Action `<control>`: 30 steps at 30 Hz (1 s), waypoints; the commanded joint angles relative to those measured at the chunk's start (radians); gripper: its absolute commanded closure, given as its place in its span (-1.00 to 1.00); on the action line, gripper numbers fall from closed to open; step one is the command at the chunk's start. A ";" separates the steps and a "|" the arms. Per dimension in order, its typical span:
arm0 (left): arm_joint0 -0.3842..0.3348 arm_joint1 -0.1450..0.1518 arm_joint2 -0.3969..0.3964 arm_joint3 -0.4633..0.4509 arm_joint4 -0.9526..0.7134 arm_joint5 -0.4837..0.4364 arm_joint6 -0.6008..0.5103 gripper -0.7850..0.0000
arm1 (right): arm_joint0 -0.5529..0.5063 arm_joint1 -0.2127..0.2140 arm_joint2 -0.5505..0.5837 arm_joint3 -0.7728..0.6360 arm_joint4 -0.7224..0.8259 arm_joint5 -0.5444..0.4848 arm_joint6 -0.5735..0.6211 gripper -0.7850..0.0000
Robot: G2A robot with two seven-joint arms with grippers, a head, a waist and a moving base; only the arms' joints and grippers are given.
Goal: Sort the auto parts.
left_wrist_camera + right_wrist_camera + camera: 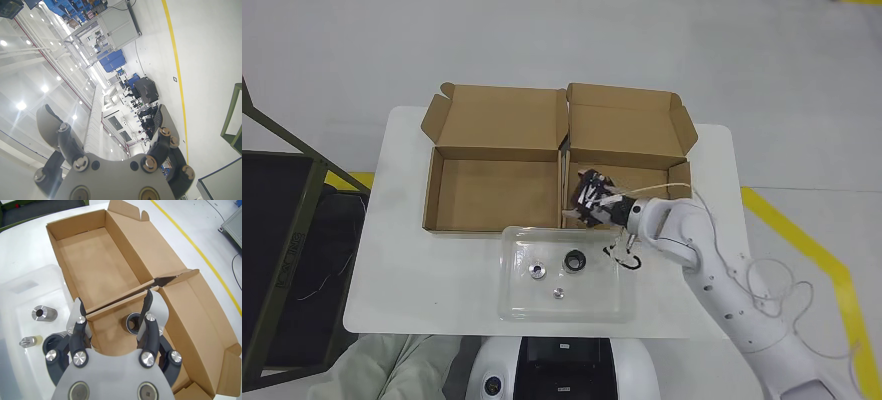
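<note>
Cardboard box [189, 317] under the right gripper [114, 296], jaws spread and empty; a black bearing ring [130, 324] lies flat straight beneath them. Steel sleeve [44, 313] sits near, farther from this arm than the tray's black ring.

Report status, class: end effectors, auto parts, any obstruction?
Left end effector open, aimed off-table. Right end effector open over black ring in right box. Cylinder, second ring, pin in tray. No obstruction.

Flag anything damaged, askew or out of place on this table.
The cardboard box under the right gripper looks damaged: the top edge of its wall next to the other box is ragged, as if torn. Nothing looks spilled from the clear tray.
</note>
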 commanded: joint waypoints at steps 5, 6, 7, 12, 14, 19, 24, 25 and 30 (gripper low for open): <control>0.000 0.000 0.000 0.000 0.000 0.000 0.000 -1.00 | -0.069 0.014 0.014 -0.120 -0.030 -0.039 0.013 -0.56; 0.000 0.000 0.000 0.000 0.000 0.000 0.000 -1.00 | -0.081 0.017 0.015 -0.136 -0.035 -0.048 0.013 -0.57; 0.000 0.000 0.000 0.000 0.000 0.000 0.000 -1.00 | -0.092 0.019 0.016 -0.151 -0.039 -0.058 0.012 -0.57; 0.000 0.000 0.000 0.000 0.000 0.000 0.000 -1.00 | -0.140 0.030 0.015 -0.205 -0.047 -0.123 0.009 -0.58; 0.000 0.000 0.000 0.000 0.000 0.000 0.000 -1.00 | -0.153 0.034 0.013 -0.220 -0.060 -0.144 0.011 -0.59; 0.000 0.000 0.000 0.000 0.000 0.000 0.000 -1.00 | -0.172 0.042 -0.001 -0.232 -0.106 -0.204 0.019 -0.62; 0.000 0.000 0.000 0.000 0.000 0.000 0.000 -1.00 | -0.165 0.045 -0.026 -0.196 -0.117 -0.254 0.053 -0.63; 0.000 0.000 0.000 0.000 0.000 0.000 0.000 -1.00 | -0.162 0.045 -0.031 -0.187 -0.114 -0.262 0.058 -0.62; 0.000 0.000 0.000 0.000 0.000 0.000 0.000 -1.00 | -0.137 0.045 -0.055 -0.154 -0.124 -0.289 0.085 -0.61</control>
